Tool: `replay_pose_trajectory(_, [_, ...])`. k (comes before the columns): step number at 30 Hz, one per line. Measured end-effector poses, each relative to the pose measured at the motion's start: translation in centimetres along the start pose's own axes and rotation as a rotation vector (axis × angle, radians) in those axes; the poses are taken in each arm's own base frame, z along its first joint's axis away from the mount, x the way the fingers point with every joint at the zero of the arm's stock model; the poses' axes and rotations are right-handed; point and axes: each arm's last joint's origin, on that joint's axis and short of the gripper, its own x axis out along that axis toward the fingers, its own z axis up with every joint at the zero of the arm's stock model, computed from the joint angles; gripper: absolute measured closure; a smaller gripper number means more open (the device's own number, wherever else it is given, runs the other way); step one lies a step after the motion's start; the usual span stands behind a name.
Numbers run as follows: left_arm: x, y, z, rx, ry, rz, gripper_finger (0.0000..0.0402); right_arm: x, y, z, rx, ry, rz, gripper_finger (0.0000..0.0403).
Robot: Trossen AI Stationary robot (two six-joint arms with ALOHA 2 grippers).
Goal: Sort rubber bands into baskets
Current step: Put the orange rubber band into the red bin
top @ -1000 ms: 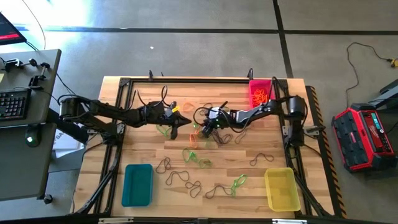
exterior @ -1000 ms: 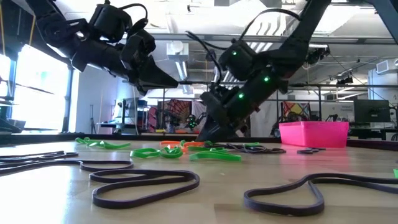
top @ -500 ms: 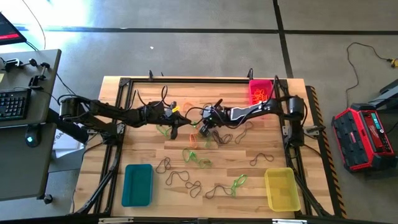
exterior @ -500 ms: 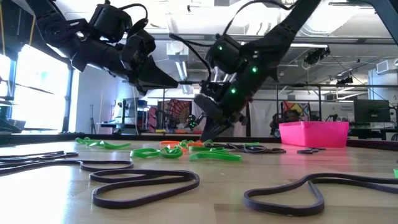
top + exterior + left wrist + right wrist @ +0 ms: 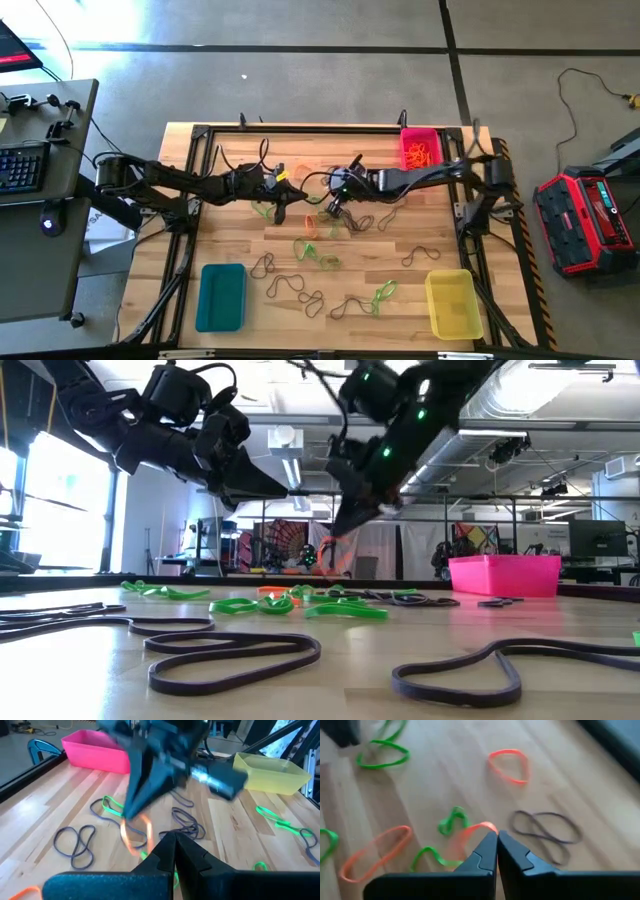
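Orange rubber band (image 5: 134, 834) dangles from the right gripper (image 5: 345, 525), jaws pinched tight on its top end, and it hangs as a limp loop above the table (image 5: 430, 235). Judging by the lift, the band is held high to clear the pile before travelling to the pink-red basket (image 5: 419, 147), which sits at the table's far right corner and already holds a tangle of orange bands. The right wrist view shows the fingers (image 5: 485, 852) pressed together with a thin orange arc curling out from their tips.

The left gripper (image 5: 275, 485) waits just left of the right gripper, also off the table, jaws together and empty as far as I can see.

Loose rubber bands lie all over the striped wooden boards: bright green ones (image 5: 318, 256) crumpled into flat squiggles in front of the right gripper, and dark ones (image 5: 296, 288) sprawled in long figure-eights nearer the front edge. All are thin, floppy and matte.

The teal basket (image 5: 221, 296) sits at the front left and the yellow basket (image 5: 453, 303) at the front right, both smooth low-walled plastic rectangles, apparently empty.
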Motion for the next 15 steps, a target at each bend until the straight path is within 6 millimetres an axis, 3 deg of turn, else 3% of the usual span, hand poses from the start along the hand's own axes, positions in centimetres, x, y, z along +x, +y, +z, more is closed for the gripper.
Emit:
replay_pose_trajectory(7, [0.0, 0.0, 0.0, 0.000, 0.003, 0.001, 0.0401, -4.3, -1.6, 0.9, -0.004, -0.028, -0.154, 0.0403])
replay_pose_trajectory(15, [0.0, 0.0, -0.1, 0.001, 0.011, 0.001, 0.0401, -7.4, -4.6, 0.0, 0.015, 0.077, -0.399, 0.0403])
